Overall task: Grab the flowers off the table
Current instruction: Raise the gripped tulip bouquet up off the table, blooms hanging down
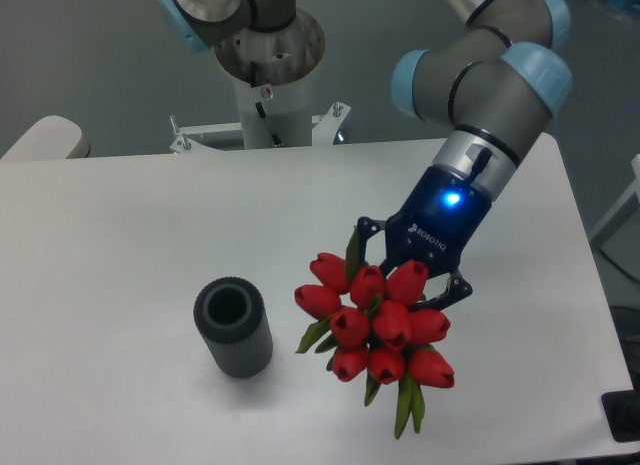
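Note:
The flowers point(378, 320) are a bunch of red tulips with green leaves, at the centre right of the white table point(120, 245). The blooms face up toward the camera, and green stems and leaves hang out below them. My gripper point(408, 285) comes down from the upper right, right behind the blooms. Its finger links spread to either side of the bunch, and the fingertips are hidden by the flowers. It appears shut on the stems, holding the bunch tilted up off the tabletop.
A dark grey ribbed cylinder point(233, 327) stands upright to the left of the flowers, about a hand's width away. The arm's base mount point(268, 95) sits at the table's far edge. The table's right edge runs close to the gripper's right.

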You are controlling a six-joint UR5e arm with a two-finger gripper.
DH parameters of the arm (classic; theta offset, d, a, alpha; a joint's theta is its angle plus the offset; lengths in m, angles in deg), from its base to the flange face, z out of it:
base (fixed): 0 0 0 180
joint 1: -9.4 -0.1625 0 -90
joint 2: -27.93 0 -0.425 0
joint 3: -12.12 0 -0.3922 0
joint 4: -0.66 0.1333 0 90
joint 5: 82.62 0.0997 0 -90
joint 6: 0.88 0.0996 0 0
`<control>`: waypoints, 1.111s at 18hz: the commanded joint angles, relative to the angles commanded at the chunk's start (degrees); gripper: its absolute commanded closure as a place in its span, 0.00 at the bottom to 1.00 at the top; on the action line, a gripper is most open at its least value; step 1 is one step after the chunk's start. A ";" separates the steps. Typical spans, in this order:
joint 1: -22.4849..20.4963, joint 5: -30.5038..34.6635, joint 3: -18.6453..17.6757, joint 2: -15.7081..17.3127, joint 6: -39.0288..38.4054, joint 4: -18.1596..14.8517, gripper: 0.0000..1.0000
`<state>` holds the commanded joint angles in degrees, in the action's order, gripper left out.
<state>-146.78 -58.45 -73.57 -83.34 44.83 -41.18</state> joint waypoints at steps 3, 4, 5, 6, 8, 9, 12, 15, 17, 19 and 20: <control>-1.06 -2.11 -1.14 0.09 0.44 0.09 0.67; -1.41 -2.11 -1.67 0.27 0.61 0.17 0.67; -1.41 -2.11 -1.76 0.62 0.61 0.17 0.67; -1.41 -2.11 -1.76 0.97 0.61 0.26 0.67; -1.33 -2.11 -1.76 1.06 0.53 0.26 0.67; -1.15 -2.11 -1.76 0.97 0.70 0.26 0.67; -0.97 -2.11 -1.58 0.97 1.05 0.26 0.67; -0.71 -2.11 -1.41 0.88 1.32 0.26 0.67; -0.80 -2.11 -1.41 0.88 1.40 0.26 0.67; -0.71 -2.11 -1.32 0.80 1.41 0.26 0.67; -0.71 -2.11 -1.32 0.80 1.49 0.26 0.67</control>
<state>-147.49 -60.56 -74.89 -82.54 46.32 -40.92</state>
